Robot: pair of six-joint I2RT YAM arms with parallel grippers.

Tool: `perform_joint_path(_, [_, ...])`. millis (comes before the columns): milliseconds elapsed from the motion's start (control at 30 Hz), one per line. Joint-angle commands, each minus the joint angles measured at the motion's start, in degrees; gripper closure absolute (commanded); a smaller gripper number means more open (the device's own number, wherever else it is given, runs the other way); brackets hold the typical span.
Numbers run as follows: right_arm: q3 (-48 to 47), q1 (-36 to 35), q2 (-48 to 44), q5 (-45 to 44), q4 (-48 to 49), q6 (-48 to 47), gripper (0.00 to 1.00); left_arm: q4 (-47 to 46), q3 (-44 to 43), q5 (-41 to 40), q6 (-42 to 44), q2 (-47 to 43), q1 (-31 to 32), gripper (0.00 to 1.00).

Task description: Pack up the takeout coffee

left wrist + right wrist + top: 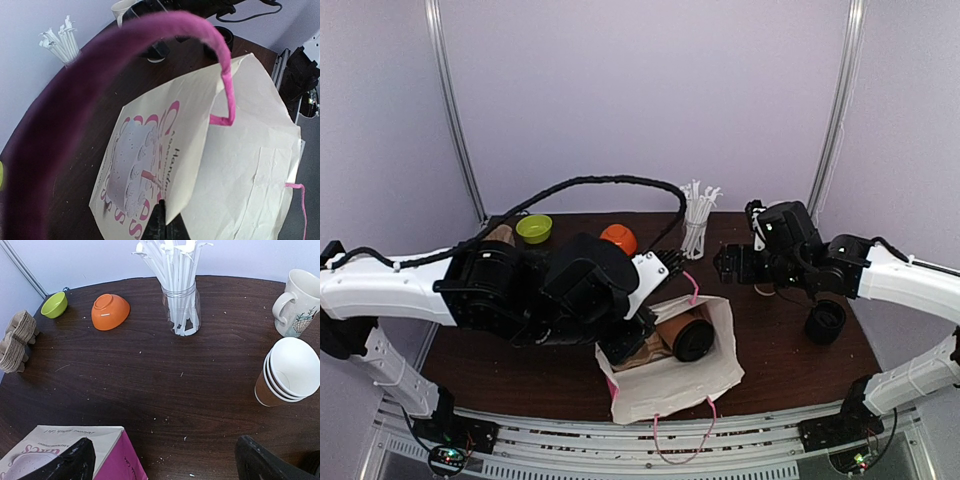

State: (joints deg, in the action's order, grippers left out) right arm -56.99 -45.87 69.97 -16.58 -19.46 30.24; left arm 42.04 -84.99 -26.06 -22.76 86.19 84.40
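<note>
My left pincer [162, 222] pinches the bag [240, 165] edge, I think to hold its mouth open for the cup [685, 335] lying inside it, while my right pincer [165, 462] stands wide and empty.

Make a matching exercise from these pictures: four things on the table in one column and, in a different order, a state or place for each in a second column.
Things
1. takeout coffee
2. orange bowl
3. straws
4. paper cups

States or places
A. nested in one stack
B. standing in a clear jar
C. lying on its side in the paper bag
D. tipped over, base showing

Pairs: 1-C, 2-D, 3-B, 4-A
</note>
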Motion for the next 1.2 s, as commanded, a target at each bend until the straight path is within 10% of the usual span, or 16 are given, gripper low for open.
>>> perform_joint_path(0, [1.56, 0.38, -1.37, -0.83, 0.96, 0.6, 0.0, -1.61, -1.79, -1.35, -1.83, 0.33, 1.02, 1.0])
perform_joint_path(400, [1.12, 0.56, -2.55, -0.33, 0.43, 0.62, 0.0, -0.49, -4.19, -3.98, -3.27, 0.81, 0.19, 1.0])
perform_joint_path(967, [-6.83, 3.0, -7.32, -0.7, -7.25, -4.94, 0.0, 0.16, -6.56, 20.74, -15.94, 3.04, -19.87, 1.0])
perform_joint_path(1167, [-18.89, 3.02, -6.38, 12.91, -12.83, -14.39, 0.02, 0.66, -8.96, 23.85, -17.16, 6.63, -21.71, 1.0])
